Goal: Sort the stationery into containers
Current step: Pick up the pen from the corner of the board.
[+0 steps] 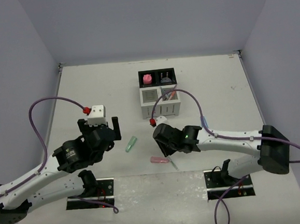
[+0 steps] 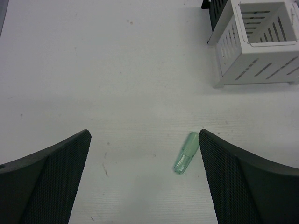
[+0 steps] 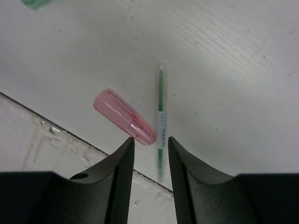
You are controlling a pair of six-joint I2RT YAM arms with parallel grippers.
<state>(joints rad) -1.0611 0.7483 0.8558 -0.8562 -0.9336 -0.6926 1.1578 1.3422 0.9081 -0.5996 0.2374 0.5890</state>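
The right gripper (image 3: 150, 142) sits low near the front of the surface. Its fingers are narrowed but apart, hovering above the thin green pen (image 3: 161, 107) without clamping it. The pink marker (image 3: 124, 116) lies just beside the pen, its end below the fingers (image 3: 125, 158). Closing from here would catch only air above both. The left gripper (image 2: 144, 134) hovers empty, fingers wide open, with the green marker (image 2: 186, 159) on the table well below. The organizer (image 1: 160, 111) stands well apart, farther back.
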